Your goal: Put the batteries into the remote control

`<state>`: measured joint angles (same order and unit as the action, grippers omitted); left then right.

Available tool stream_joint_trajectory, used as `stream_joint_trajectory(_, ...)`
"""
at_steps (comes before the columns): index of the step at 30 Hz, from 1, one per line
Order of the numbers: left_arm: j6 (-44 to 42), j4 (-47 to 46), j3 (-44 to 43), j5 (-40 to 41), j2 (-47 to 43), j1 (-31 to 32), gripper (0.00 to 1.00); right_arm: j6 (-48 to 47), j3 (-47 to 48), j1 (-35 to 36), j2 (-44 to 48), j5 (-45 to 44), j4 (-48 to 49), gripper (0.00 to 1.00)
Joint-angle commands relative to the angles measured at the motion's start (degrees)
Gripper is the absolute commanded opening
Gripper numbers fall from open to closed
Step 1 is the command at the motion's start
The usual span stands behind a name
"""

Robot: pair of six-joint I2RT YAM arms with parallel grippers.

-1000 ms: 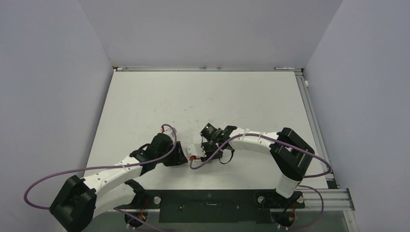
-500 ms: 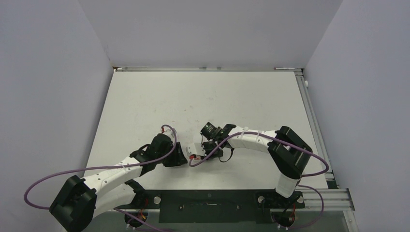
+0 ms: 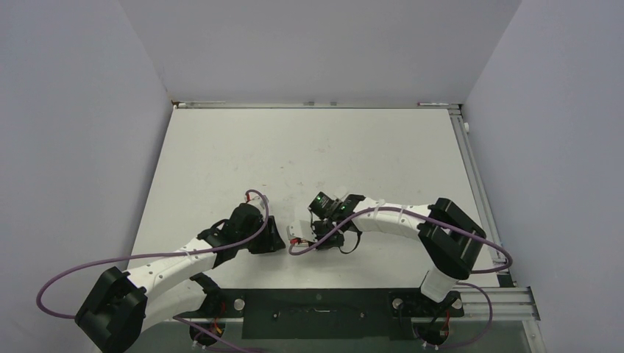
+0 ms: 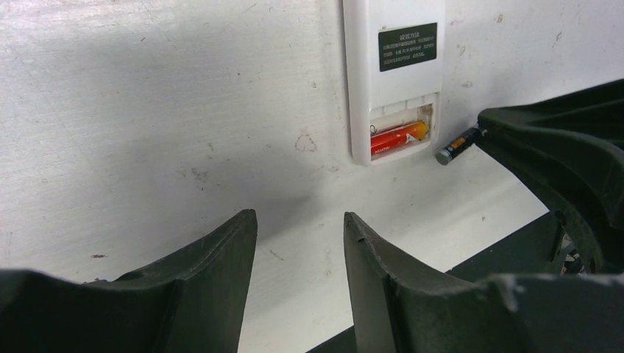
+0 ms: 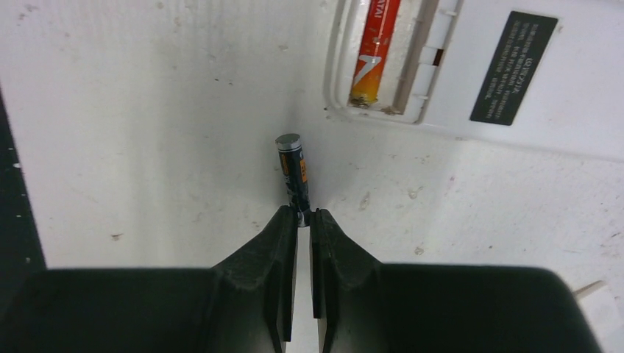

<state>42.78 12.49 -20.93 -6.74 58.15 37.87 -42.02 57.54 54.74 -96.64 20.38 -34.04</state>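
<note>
**One reddish battery (image 5: 371,55) in the remote control (image 5: 589,73), one dark battery (image 5: 292,165) in the right gripper (image 5: 303,217)**

From above, the white table (image 3: 294,147) has both arms reaching in toward its near middle. The small white handset lies there between the left gripper (image 3: 281,237) and the right one. Pale grey walls (image 3: 316,44) close off three sides, and a metal rail (image 3: 478,191) runs down the table's right edge.

Through the left wrist camera, the remote lies back up, with a dark label (image 4: 408,46) on it and its compartment (image 4: 397,132) uncovered at the end nearer the lens. The reddish battery lies in one slot, and the slot beside it shows only bare white plastic. The left gripper's jaws stand apart over bare table, short of the remote, with nothing between them.

Through the right wrist camera, the right gripper's fingers are pressed together on one tip of the dark battery. Its pale flat end points away from the claw. This battery sits just outside the compartment's corner, near the remote but not touching it. The tabletop around it is scuffed and speckled with small marks.
</note>
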Motion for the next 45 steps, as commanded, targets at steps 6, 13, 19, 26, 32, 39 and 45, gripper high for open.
stream_joint_trajectory(6, 0.1, -2.2, -1.4, -0.2, 1.1, -0.3, 0.44, 7.6, -2.5, 3.0, 7.5, -3.8, 2.1, 0.08)
stream_joint_trajectory(13, 0.5, -4.1, -2.2, 1.5, 4.7, -0.3, 0.44, 13.2, -3.0, 3.4, 9.3, -8.4, 4.4, 0.08)
stream_joint_trajectory(19, 0.7, -5.3, -3.1, 2.0, 7.4, -0.5, 0.44, 17.1, -2.8, 5.1, 9.7, -12.8, 6.8, 0.08)
stream_joint_trajectory(26, 0.5, -5.3, -2.8, 2.8, 7.9, -2.0, 0.44, 20.2, -0.8, 7.1, 8.6, -16.7, 8.3, 0.08)
stream_joint_trajectory(32, 0.5, -5.3, -1.1, 2.0, 5.3, -5.3, 0.44, 21.4, 1.2, 7.9, 5.5, -19.2, 8.9, 0.08)
stream_joint_trajectory(39, 0.8, -4.2, 1.4, 2.0, -0.1, -7.8, 0.46, 21.5, 4.7, 8.8, 1.4, -19.8, 7.9, 0.09)
stream_joint_trajectory(45, 0.9, -3.9, 2.4, 1.7, -1.8, -8.5, 0.47, 21.6, 6.2, 9.2, -0.3, -20.0, 7.4, 0.09)
